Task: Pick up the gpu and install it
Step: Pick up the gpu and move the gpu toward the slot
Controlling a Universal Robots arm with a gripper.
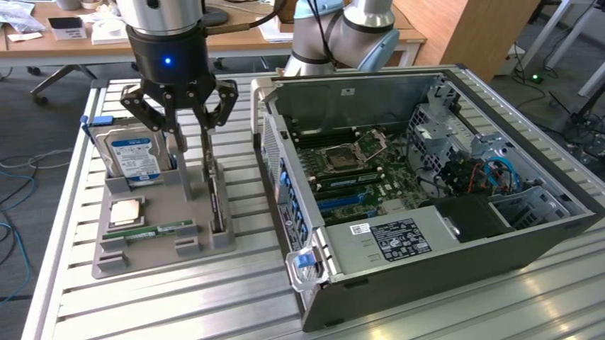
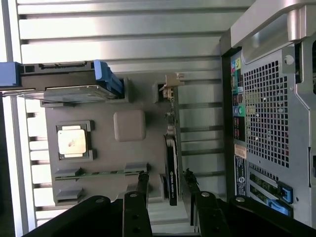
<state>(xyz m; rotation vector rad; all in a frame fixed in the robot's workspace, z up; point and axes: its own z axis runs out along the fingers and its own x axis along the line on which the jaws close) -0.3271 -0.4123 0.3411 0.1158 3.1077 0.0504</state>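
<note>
You are at the pick-up step. The gripper (image 2: 166,175) hangs over the gpu (image 2: 171,168) with its two black fingers (image 2: 143,180) partly spread, one on each side of the card and a gap showing on both sides. It holds nothing.

The gpu stands on edge in a slot of the grey tray (image 2: 103,143), on the side nearest the computer case (image 1: 529,234). It is a thin, dark, flat-faced board with a pale metal bracket at the end away from the fingers. As I judge it, the grasp calls for the pads to meet the two flat faces squarely and for a straight lift along the slot, since a thin card gripped off-centre could tilt or bind.

Beyond it on the matte tray sit a square processor (image 2: 71,141) with a dull metal lid, a narrow green memory stick (image 1: 163,229) in its groove, and an upright silver hard drive (image 1: 132,157) with a blue label. Further off, the case lies open on the ribbed metal table (image 1: 189,304), its green motherboard (image 1: 369,170) exposed.
</note>
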